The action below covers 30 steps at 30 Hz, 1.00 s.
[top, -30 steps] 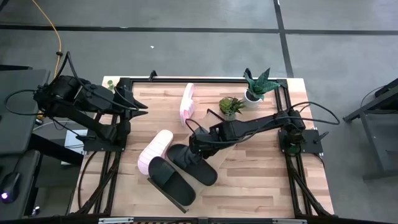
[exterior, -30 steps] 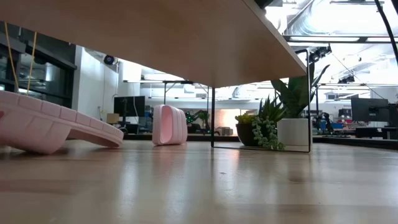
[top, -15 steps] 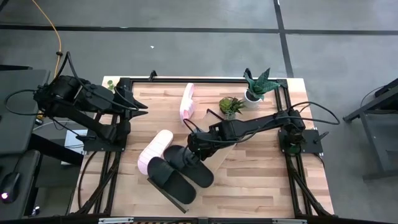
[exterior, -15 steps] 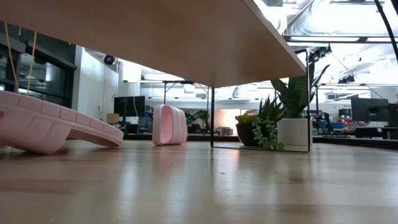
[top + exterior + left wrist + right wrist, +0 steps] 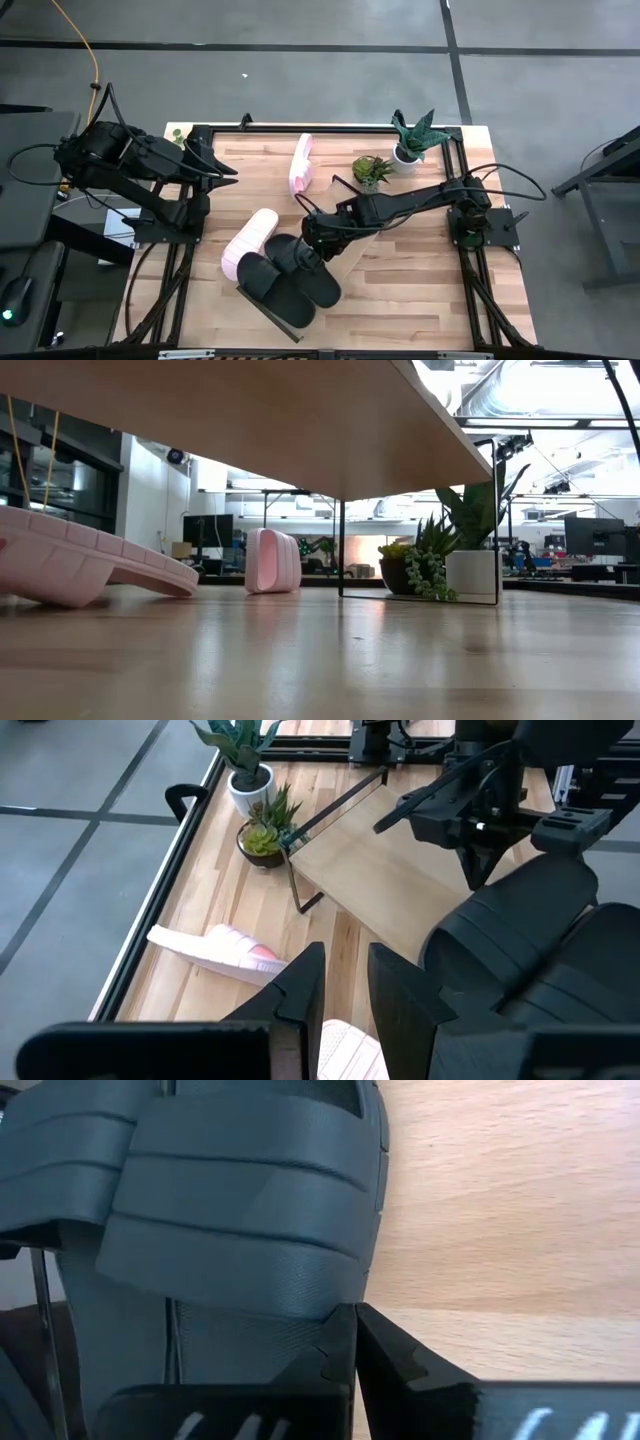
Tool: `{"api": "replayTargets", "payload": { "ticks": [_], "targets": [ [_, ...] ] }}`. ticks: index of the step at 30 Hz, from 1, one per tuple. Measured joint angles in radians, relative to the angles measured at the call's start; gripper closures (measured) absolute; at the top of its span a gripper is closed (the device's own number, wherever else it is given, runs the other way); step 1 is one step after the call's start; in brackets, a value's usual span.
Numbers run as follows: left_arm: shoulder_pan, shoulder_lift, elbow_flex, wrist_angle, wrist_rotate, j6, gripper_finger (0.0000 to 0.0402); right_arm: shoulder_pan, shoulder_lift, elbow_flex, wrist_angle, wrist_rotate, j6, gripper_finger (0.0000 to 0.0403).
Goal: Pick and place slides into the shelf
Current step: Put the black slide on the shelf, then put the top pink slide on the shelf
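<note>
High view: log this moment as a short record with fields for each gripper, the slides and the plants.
right gripper: shut, at the strap of a black slide at mid-table
left gripper: waiting at the table's left edge, holding nothing
black slides: two, side by side near the front
pink slides: one flat beside the black pair, one on its edge farther back
plants: two pots at the back right
</note>
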Motion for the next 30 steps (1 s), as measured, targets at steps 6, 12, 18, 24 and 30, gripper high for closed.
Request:
{"api": "replayTargets", "payload": {
  "ticks": [6,12,18,24,30],
  "targets": [
    [0.000,0.000,0.000,-0.001,0.000,0.000,0.0332,0.000,-0.004,0.000,-0.034,0.110,0.023,0.0403],
    [0.000,0.000,0.000,-0.001,-0.014,0.000,0.0332,0.000,-0.005,0.000,-0.038,0.138,0.023,0.0403],
    [0.012,0.008,0.000,-0.001,-0.060,0.035,0.0332,0.000,-0.041,0.000,-0.051,0.272,0.031,0.0403],
    [0.182,0.056,0.000,0.001,0.122,0.140,0.0332,0.007,-0.126,0.000,-0.080,0.467,0.031,0.0402],
    [0.445,0.125,0.000,0.045,0.315,0.293,0.0332,0.030,-0.193,0.000,-0.131,0.566,0.024,0.0402]
  ]
}}
